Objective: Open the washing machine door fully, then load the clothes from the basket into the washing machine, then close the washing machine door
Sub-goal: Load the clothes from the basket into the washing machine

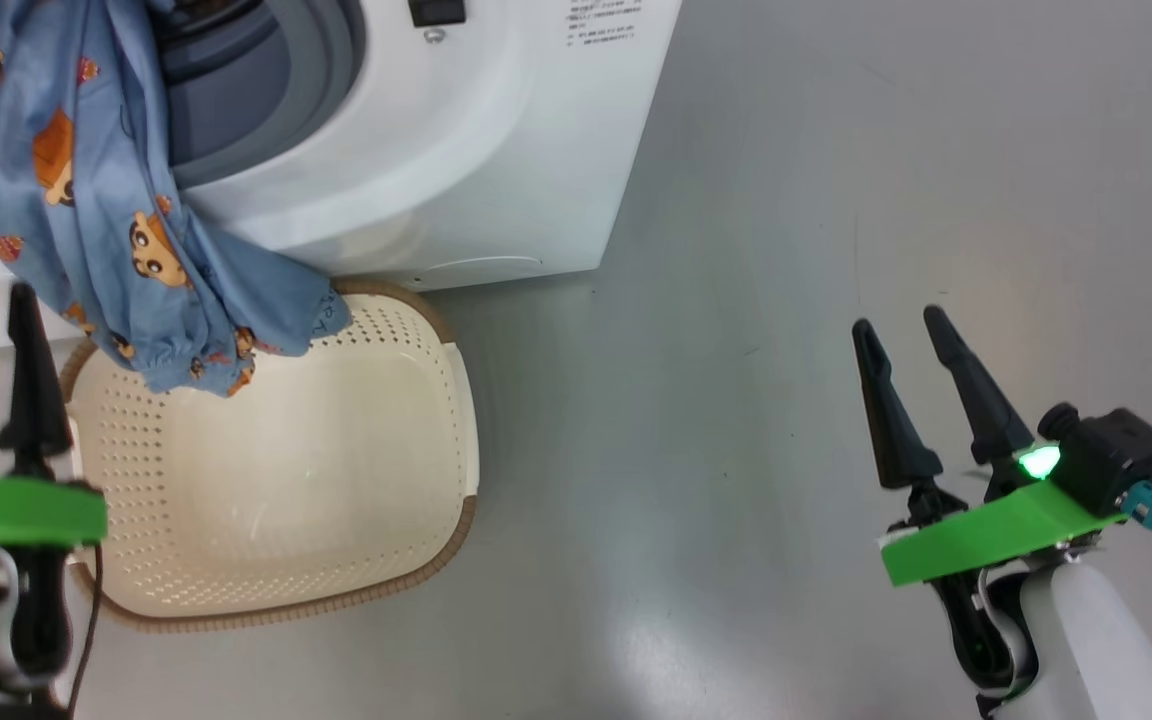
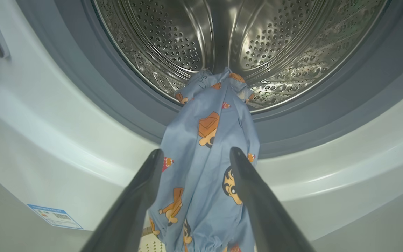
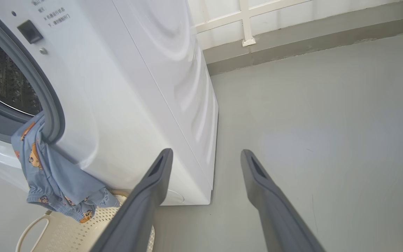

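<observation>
From the washing machine [image 1: 496,150] mouth the clothes [image 1: 86,200] hang down, long axis vertical, tail reaching the basket [image 1: 471,440]. The left gripper [image 2: 196,151], spread and empty, faces the cloth head-on and is nearer. The right gripper [image 1: 898,320], also spread, is well apart.

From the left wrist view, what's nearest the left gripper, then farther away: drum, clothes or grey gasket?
1. clothes, hanging just ahead of the left gripper, in the middle.
2. grey gasket, ringing the opening behind.
3. drum, deepest inside.

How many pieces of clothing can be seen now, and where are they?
1: a blue garment hangs over the washing machine opening, its lower end over the basket. More may be hidden.
</observation>
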